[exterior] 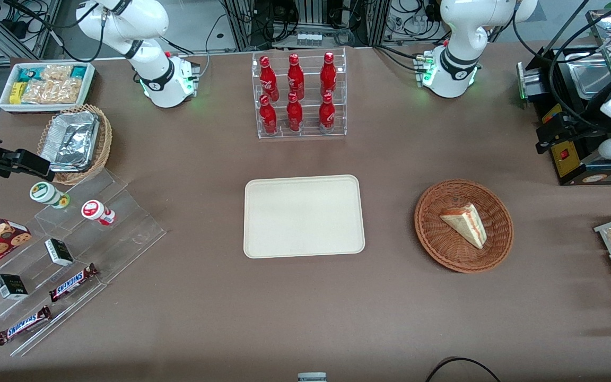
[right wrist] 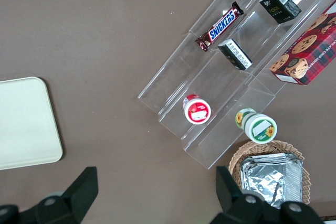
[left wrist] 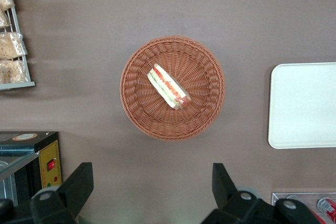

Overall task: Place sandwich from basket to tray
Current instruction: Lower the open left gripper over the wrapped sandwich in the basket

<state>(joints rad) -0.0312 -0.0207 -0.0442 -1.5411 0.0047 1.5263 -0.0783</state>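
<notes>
Sandwich [exterior: 464,224] is lying in the round brown wicker basket [exterior: 433,233], lower right of centre in the front frame, cut edge with red and green filling showing clearly in the wrist view [left wrist: 168,86]. Basket [left wrist: 136,103] is sitting on the brown table [exterior: 204,297] toward the working arm's end, well apart from the cream tray [exterior: 304,216], which is sitting mid-frame with nothing on it. The left gripper [left wrist: 152,187] is hovering high above the table near the basket, fingers [left wrist: 79,182] spread wide, gripping nothing, not touching sandwich or basket. Above the tray in the front frame, a clear acrylic rack of red cola bottles [exterior: 297,95] is standing farther from the camera. At lower left, a stepped acrylic display [exterior: 72,254] is carrying Snickers bars [exterior: 72,281], small dark boxes and two yogurt cups. Upper left, a tan basket with foil containers [exterior: 75,140] is sitting beside a white bin of snack packets [exterior: 45,85].
</notes>
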